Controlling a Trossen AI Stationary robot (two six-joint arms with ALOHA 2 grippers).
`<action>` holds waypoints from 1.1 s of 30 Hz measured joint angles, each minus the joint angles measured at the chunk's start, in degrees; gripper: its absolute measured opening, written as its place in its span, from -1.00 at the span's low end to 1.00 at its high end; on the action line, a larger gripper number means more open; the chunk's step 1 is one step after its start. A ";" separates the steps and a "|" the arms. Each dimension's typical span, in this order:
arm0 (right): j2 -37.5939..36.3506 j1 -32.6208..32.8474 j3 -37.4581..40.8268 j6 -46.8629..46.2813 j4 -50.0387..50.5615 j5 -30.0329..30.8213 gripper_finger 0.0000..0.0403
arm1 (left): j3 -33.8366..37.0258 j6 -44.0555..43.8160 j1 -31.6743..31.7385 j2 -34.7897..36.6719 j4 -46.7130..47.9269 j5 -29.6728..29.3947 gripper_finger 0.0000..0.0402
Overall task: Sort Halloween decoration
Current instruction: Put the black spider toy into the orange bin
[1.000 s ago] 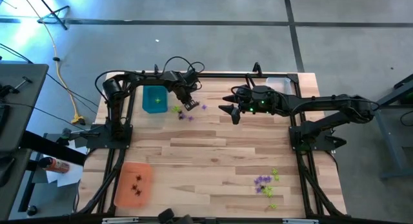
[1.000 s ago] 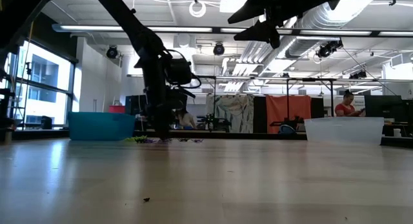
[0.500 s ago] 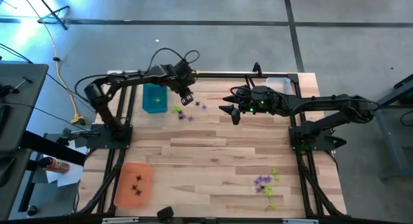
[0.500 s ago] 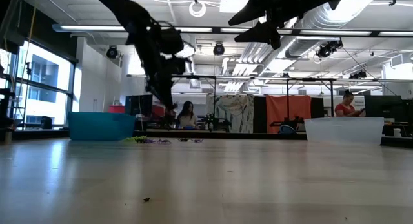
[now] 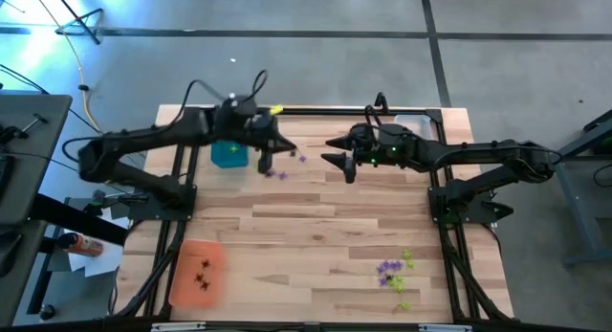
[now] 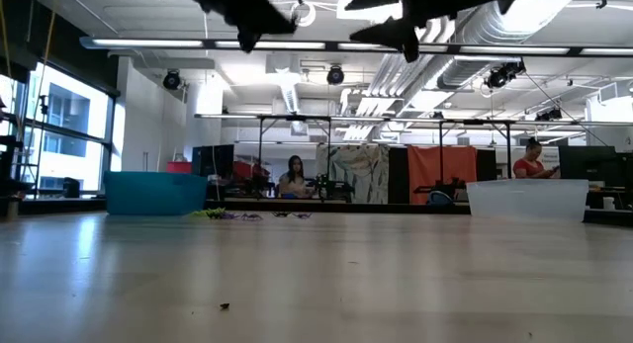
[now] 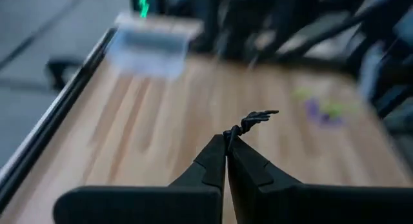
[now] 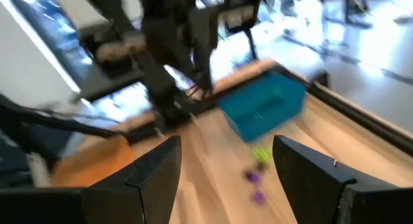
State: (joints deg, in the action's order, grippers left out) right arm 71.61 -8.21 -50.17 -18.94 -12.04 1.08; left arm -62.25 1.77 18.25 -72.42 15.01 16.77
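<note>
Left gripper (image 7: 227, 139) was clamped shut on a tiny dark spiky plastic trinket (image 7: 253, 120), raised beside the teal rectangular tray (image 5: 228, 152) at eleven o'clock, probably mid-carry, next needing transport to the orange tray (image 5: 198, 272) at seven o'clock.

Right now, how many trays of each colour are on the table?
Teal rectangular plastic tray: 1
Orange rectangular plastic tray: 1
Clear rectangular plastic tray: 1
Total: 3
</note>
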 joint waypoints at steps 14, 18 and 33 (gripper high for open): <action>0.00 2.71 0.00 11.48 -6.26 -3.08 0.19 | 10.02 -6.17 -9.98 4.79 -19.24 -13.01 -1.00; 0.00 2.71 0.00 11.40 -6.25 -3.06 0.19 | 10.02 -6.20 -9.94 5.19 -18.11 -10.13 -1.00; 0.00 2.60 0.00 8.70 -1.03 -2.36 0.19 | 4.38 -39.05 -41.86 10.33 41.32 0.11 -1.00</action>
State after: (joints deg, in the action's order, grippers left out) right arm 71.61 -5.61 -50.17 -10.24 -13.08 -1.28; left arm -57.87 -37.28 -23.61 -62.09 56.33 16.88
